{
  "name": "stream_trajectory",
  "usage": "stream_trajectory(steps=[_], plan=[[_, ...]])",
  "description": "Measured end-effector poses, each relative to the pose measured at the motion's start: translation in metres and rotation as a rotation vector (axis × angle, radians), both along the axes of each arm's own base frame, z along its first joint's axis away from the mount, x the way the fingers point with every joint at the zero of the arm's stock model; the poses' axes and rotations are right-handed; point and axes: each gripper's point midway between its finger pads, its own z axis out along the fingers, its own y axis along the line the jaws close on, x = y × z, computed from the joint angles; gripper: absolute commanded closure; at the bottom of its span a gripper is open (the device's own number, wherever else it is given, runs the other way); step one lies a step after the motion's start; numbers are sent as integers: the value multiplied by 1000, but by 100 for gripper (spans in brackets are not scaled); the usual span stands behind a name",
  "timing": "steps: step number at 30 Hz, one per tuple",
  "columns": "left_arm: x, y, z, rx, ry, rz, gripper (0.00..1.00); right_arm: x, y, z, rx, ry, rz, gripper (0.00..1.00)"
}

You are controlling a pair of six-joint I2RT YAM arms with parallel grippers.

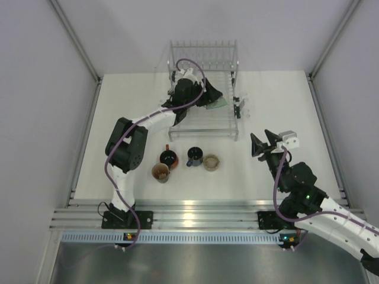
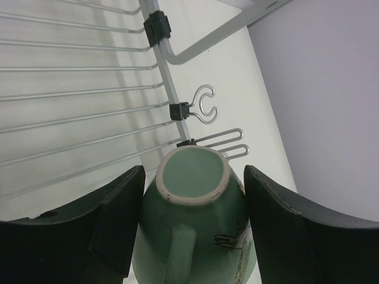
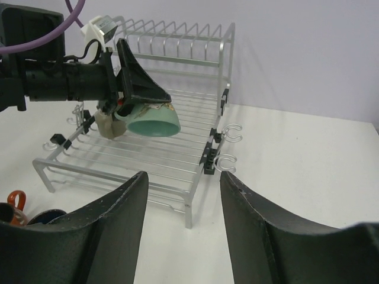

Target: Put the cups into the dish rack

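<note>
My left gripper [image 1: 210, 97] is shut on the wide mint-green mug [image 1: 218, 102] and holds it tilted just above the floor of the wire dish rack [image 1: 204, 127]. In the left wrist view the mug [image 2: 195, 219] shows its base and handle between the fingers. In the right wrist view the mug [image 3: 154, 121] hangs with its mouth facing right, and a beige mug [image 3: 108, 125] sits beside it in the rack [image 3: 177, 155]. The black [image 1: 168, 158], orange-brown [image 1: 160, 172], dark blue [image 1: 194, 156] and beige [image 1: 211, 161] mugs stand on the table. My right gripper [image 1: 260, 144] is open and empty.
The rack's upright tines [image 1: 204, 50] stand at its far end by the back wall. Wire hooks [image 1: 240, 106] stick out from the rack's right side. Grey walls close in the table on the left, right and back.
</note>
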Motion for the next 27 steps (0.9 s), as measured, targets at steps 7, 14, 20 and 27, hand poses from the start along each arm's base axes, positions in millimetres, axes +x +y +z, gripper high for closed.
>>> stream_trajectory(steps=[7,14,20,27], plan=[[9,-6,4,73,-141,30,100,2,0,-5,-12,10,-7,47],[23,-5,-40,206,-172,78,100,3,0,-6,-6,13,-10,46],[35,0,-47,313,-247,131,100,4,-2,-8,-8,16,-16,45],[47,-5,-8,283,-401,179,100,7,-1,-11,-15,25,-21,44]])
